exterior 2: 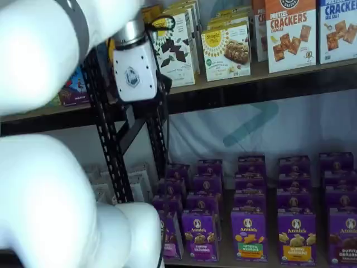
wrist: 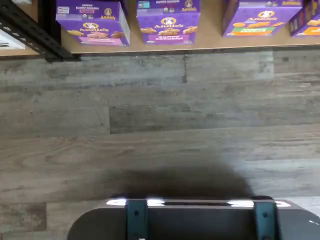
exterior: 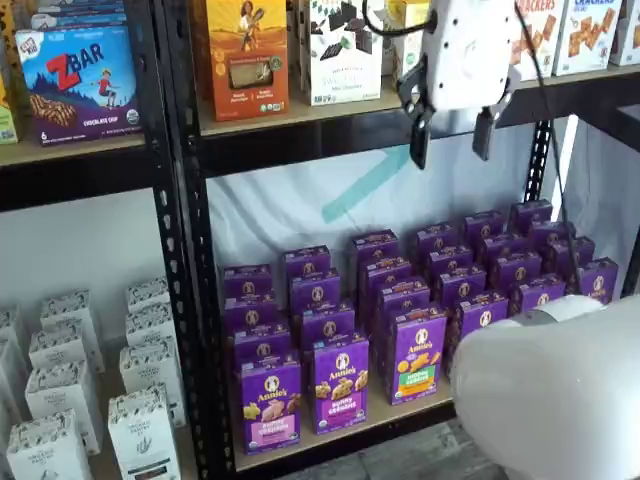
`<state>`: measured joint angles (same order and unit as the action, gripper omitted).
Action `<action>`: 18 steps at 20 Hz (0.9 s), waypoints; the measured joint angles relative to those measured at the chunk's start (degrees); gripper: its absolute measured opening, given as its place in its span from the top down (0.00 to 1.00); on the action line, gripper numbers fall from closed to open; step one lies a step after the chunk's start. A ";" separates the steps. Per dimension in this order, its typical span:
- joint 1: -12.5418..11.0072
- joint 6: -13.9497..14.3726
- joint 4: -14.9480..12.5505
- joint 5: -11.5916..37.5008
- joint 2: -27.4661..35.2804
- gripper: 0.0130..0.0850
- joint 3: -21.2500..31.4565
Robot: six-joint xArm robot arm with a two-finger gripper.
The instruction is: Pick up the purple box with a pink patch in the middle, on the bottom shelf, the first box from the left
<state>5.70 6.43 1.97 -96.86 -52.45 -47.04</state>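
The purple box [wrist: 92, 22] with the pink panel stands upright at the left end of the front row on the bottom shelf [wrist: 200, 42]. In a shelf view this purple box [exterior: 270, 405] is close to the black upright. In a shelf view the purple box [exterior 2: 169, 234] is partly hidden behind the white arm. My gripper [exterior: 452, 135] hangs high above the purple rows, level with the upper shelf beam. A plain gap shows between its two black fingers [exterior: 418, 135], so it is open and holds nothing. Its white body [exterior 2: 134, 70] shows side-on in a shelf view.
Beside the pink-panel box stand a purple-panel carton [exterior: 341, 385] and a green-orange one [exterior: 418, 355], with several more purple rows behind. A black perforated upright [exterior: 185, 250] borders the bay. White cartons [exterior: 60, 440] fill the left bay. A white arm link [exterior: 560, 400] bulks low right. A dark mount [wrist: 195, 222] sits over the floor.
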 joint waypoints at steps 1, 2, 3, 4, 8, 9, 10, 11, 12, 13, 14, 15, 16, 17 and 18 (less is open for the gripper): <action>0.36 0.33 0.16 1.17 -0.19 0.00 1.25; 0.64 0.60 0.35 2.35 -0.32 0.00 2.45; 0.88 0.83 0.47 3.42 -0.43 0.00 3.54; 1.20 1.10 0.45 4.66 -0.55 0.00 4.68; 1.40 1.19 0.42 10.33 -1.59 0.00 9.26; 1.61 1.35 0.04 11.94 -1.83 0.00 10.50; 1.71 1.42 -0.13 13.38 -1.99 0.00 11.64; 1.85 1.56 -0.29 14.73 -2.09 0.00 12.72; 2.05 1.74 -0.46 16.35 -2.16 0.00 14.06; 2.25 1.94 -0.58 17.67 -2.23 0.00 15.15; 2.47 2.14 -0.65 19.09 -2.28 0.00 16.33; 2.68 2.31 -0.64 20.44 -2.28 0.00 17.50; 2.89 2.48 -0.57 21.80 -2.23 0.00 18.63; 3.37 3.00 -0.81 23.74 -2.06 0.00 20.21; 3.82 3.51 -1.15 25.18 -1.89 0.00 21.35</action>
<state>9.51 9.94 0.82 -71.68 -54.34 -25.69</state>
